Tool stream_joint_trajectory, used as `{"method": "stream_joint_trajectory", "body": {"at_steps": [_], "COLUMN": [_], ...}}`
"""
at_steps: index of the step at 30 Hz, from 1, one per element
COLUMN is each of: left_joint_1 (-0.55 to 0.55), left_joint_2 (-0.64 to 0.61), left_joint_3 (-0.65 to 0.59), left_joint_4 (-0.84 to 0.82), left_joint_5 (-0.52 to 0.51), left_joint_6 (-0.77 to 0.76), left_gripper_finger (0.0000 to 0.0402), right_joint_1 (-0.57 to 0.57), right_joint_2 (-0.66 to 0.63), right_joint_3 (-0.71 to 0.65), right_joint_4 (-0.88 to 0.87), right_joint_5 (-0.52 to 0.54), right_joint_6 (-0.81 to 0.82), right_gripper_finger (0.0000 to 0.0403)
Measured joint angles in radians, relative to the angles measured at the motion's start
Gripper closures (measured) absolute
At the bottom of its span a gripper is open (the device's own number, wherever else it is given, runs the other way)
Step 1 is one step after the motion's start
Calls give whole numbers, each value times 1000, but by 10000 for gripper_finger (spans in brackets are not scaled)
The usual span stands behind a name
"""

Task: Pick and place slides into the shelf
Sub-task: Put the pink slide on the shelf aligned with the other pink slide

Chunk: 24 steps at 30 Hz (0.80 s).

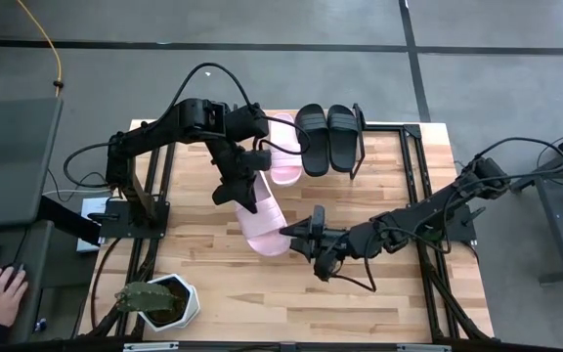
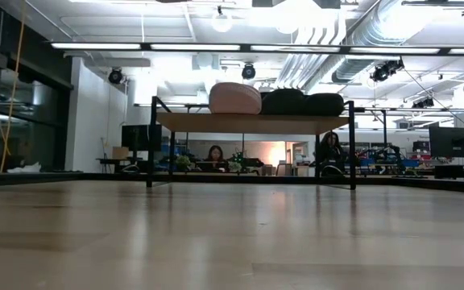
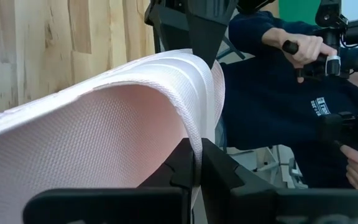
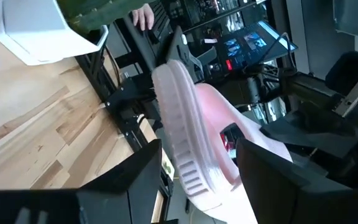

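Left hand (image 1: 245, 192) clamped on pink slide (image 1: 262, 223) strap, right hand (image 1: 296, 235) half open around its toe end; three slides on shelf (image 1: 379, 156)

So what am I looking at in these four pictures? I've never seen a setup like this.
It is a robot with two dark arms at a wooden table, putting slide sandals on a low shelf. One picture looks straight down from above, one looks level across the tabletop, and two come from small cameras on the arms' wrists.

On the shelf sit one pink slide and two black slides. The left hand is shut on the strap of the second pink slide, seen close up in its wrist picture. The right hand is open, its fingers either side of that slide's end. A potted plant stands at the table's corner. A person sits behind the table.
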<state>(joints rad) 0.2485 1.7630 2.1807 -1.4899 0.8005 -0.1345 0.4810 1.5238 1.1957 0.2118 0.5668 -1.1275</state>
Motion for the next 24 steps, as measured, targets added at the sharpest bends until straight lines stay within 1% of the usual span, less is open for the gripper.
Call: {"method": "stream_joint_trajectory", "body": {"at_steps": [3,6,9,15,18,21,24], "left_joint_1": [0,0,0,0,0,0,0], "left_joint_2": [0,0,0,0,0,0,0], "left_joint_3": [0,0,0,0,0,0,0], "left_joint_4": [0,0,1,1,4,6,6], "left_joint_5": [0,0,0,-7,-7,-7,-7], "left_joint_6": [0,0,1,7,8,10,10], "left_gripper_finger": [396,396,396,396,396,396,396], "right_joint_1": [-11,-17,-17,-16,-16,-17,-17], "right_joint_2": [0,0,0,0,0,0,0], "right_joint_3": [0,0,0,0,0,0,0], "right_joint_4": [8,18,17,18,18,18,19], "right_joint_5": [-16,-28,-29,-39,-56,-68,-67], "right_joint_6": [11,23,21,26,49,53,54], "right_gripper_finger": [205,221,252,329,359,372,373]}}
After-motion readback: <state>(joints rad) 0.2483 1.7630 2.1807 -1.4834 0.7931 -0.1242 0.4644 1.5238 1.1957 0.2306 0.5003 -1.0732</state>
